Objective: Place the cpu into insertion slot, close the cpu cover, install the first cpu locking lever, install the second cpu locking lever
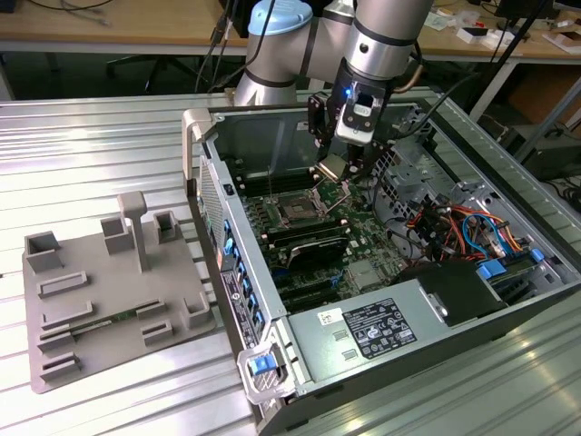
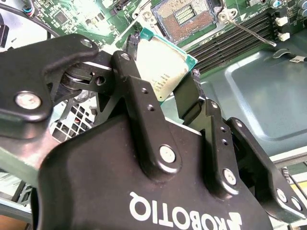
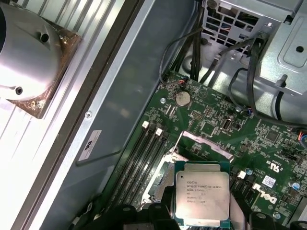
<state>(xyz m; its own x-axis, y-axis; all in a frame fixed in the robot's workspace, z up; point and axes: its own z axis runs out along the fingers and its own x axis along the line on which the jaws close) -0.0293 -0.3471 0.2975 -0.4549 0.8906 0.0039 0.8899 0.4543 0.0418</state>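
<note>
Gripper (image 1: 336,174) pinched the cpu (image 3: 201,199), one o'clock off the bare insertion slot (image 1: 298,211) in the exterior view, nothing placed yet!

I count one cpu (image 3: 201,199), one insertion slot (image 2: 184,17), one open computer case (image 1: 238,250), one grey power supply (image 1: 359,354), one coin cell battery (image 3: 182,98) and one grey fixture tray (image 1: 100,272) on the one desk (image 1: 91,154). Two fingers (image 2: 139,91). Memory slots (image 3: 144,160) in the first wrist view: four, I think, partly hidden.
</note>
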